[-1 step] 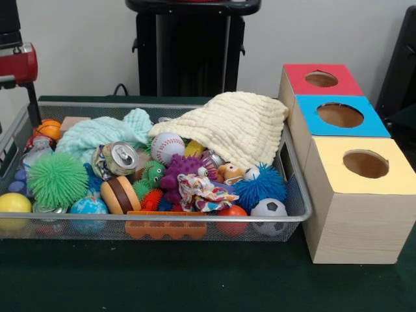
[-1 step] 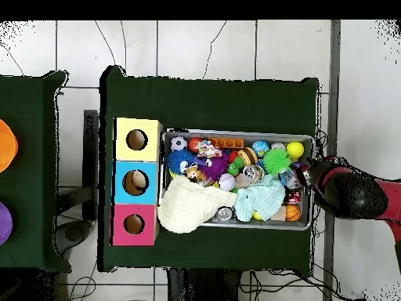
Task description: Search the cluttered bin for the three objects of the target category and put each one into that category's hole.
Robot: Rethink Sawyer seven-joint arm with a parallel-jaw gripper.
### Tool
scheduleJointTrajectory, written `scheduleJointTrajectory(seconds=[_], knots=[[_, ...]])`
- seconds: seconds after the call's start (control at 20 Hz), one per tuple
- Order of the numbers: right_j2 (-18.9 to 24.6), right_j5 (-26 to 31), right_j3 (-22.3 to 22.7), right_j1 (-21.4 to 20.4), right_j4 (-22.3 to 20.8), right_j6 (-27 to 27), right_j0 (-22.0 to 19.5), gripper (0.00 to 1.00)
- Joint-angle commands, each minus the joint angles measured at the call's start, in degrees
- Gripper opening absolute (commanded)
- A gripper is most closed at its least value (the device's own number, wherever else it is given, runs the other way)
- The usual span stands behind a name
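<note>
- The bench (image 1: 195, 286), covered in dark green cloth, carried everything.
- A wire-mesh bin (image 1: 296, 195) stood on it.
- Three wooden boxes with red (image 1: 296, 78), blue (image 1: 305, 123) and yellow (image 1: 354, 214) tops stood in a row just beside the bin.

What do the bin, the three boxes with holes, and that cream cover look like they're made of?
The bin looks like silver wire mesh, see-through with a metal rim. The boxes appear to be pale wood, grain visible, with matte red, blue and yellow tops. The cream cover is soft ribbed cloth, probably knitted; it drapes over the rim.
</note>
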Motion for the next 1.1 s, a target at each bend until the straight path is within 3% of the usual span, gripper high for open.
scheduleJointTrajectory(seconds=[0.05,1.1], knots=[[0.4,-0.5,2.5,0.7,-0.8,-6.6,1.5,1.00],[-2.3,-6.1,-1.7,10.1,-6.1,-7.7,2.2,1.00]])
